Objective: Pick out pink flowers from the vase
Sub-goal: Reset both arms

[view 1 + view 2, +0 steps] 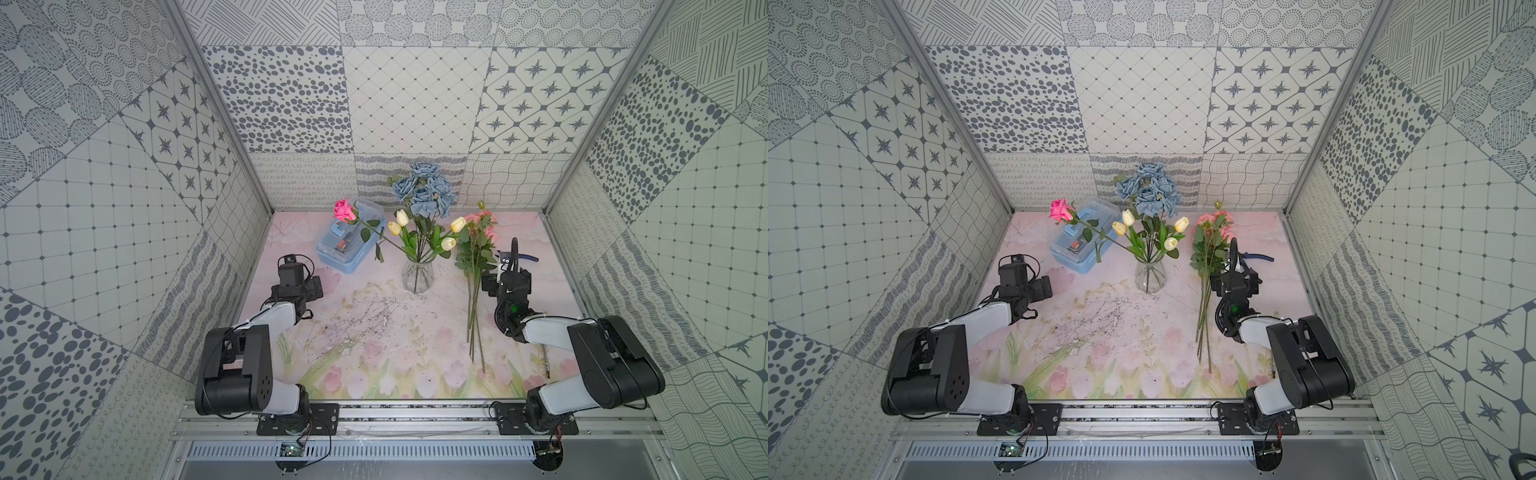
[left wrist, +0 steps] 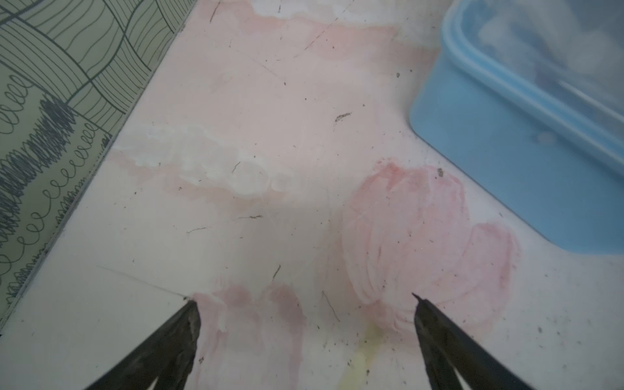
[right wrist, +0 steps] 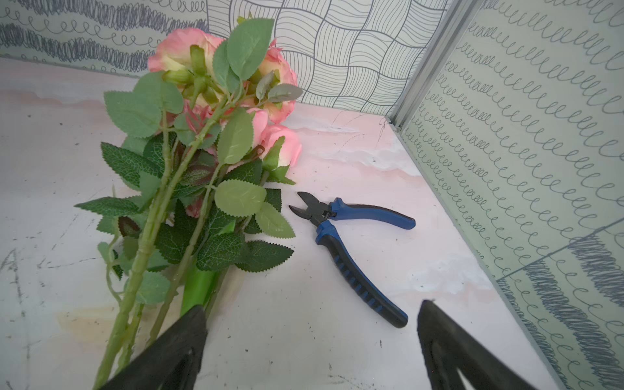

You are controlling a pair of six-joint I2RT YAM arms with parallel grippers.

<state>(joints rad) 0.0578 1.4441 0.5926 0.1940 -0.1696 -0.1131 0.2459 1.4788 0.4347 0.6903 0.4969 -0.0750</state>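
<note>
Left wrist: at the left gripper [image 2: 304, 297], gapes wide, grips nothing, hangs over worktop [image 2: 270, 135]; crops the pale-blue box [image 2: 506, 162], contents blurred.

Right wrist: at the right gripper [image 3: 312, 305], gapes wide, clasps nothing; sits one finger beside stems of the pink flowers [image 3: 199, 158], contact unclear; faces blue-handled cutters [image 3: 341, 233] by the right edge.

In both top views: hides all jaws under the wrists; shows the pink flowers flat near the right edge, outside the vase [image 1: 417, 274]; in that vase, mid-worktop, holds blue roses [image 1: 424, 189], cream tulips [image 1: 402, 217], one magenta rose [image 1: 345, 210].
</note>
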